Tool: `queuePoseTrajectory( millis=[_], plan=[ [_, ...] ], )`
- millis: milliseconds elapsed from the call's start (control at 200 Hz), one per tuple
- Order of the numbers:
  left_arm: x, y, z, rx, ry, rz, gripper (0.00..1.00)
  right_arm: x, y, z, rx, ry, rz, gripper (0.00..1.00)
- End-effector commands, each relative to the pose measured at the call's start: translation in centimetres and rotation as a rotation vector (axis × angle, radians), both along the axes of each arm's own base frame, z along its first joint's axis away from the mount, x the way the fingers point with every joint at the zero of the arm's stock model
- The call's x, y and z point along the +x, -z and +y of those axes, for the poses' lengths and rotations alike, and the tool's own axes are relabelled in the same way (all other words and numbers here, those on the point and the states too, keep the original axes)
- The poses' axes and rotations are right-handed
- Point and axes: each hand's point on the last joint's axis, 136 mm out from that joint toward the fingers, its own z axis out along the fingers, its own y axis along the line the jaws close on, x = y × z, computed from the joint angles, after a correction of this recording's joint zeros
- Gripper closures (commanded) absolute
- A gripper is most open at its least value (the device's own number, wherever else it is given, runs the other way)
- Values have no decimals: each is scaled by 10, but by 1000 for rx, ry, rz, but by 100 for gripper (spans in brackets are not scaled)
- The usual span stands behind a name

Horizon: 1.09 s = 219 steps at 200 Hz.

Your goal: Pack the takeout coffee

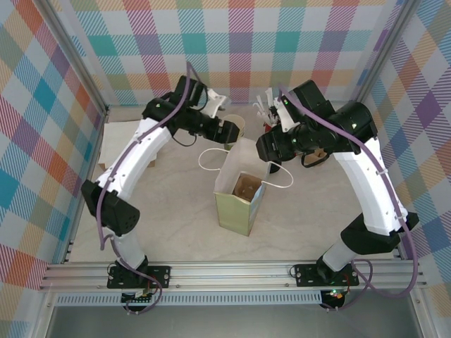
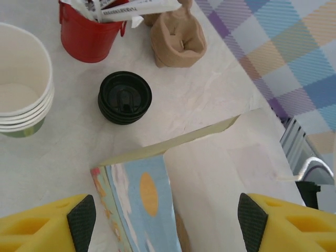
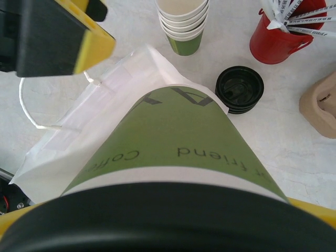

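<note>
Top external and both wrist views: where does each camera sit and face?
Top external: above and behind the robot, looking down on the paper bag; left arm and right arm show.
Left wrist: faces down at the bag's rim, framed by the open left tool.
Right wrist: looking down along the takeout coffee gripped in the right tool, bag beyond.
Shared: both wrist views see the black lids and red cup.

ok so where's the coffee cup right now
In the right wrist view the takeout coffee sits in the right gripper, close by the top of the paper bag, with the stack of black lids beyond it.
</note>
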Motion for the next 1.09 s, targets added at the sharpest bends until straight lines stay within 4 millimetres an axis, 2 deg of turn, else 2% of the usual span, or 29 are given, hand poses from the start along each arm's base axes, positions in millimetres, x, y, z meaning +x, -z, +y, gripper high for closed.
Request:
queuePoseTrajectory(
  millis=[0, 195, 310, 465, 630, 725, 785, 935, 1090],
  plan=[
    [-8, 4, -9, 85, 123, -75, 26, -12, 7, -17, -49, 34, 46, 30],
    [4, 24, -24, 201, 205, -145, 25, -15, 7, -18, -43, 34, 49, 30],
    [13, 31, -28, 233, 212, -167, 31, -15, 10, -17, -45, 30, 58, 30],
    [21, 31, -31, 240, 212, -201, 46, -14, 12, -15, -43, 28, 66, 30],
    [21, 28, -31, 244, 213, -214, 75, -14, 12, -15, -41, 31, 66, 30],
    [20, 24, -23, 263, 184, -216, 90, -13, 11, -14, -38, 33, 64, 30],
    [21, 21, -16, 287, 142, -219, 94, -12, 10, -13, -31, 34, 57, 31],
    [17, 14, 7, 341, 22, -198, 98, -10, 2, -9, 5, 33, 37, 32],
    [10, 10, 36, 375, -158, -148, 99, -8, -5, 6, 74, -3, 35, 32]
  ],
)
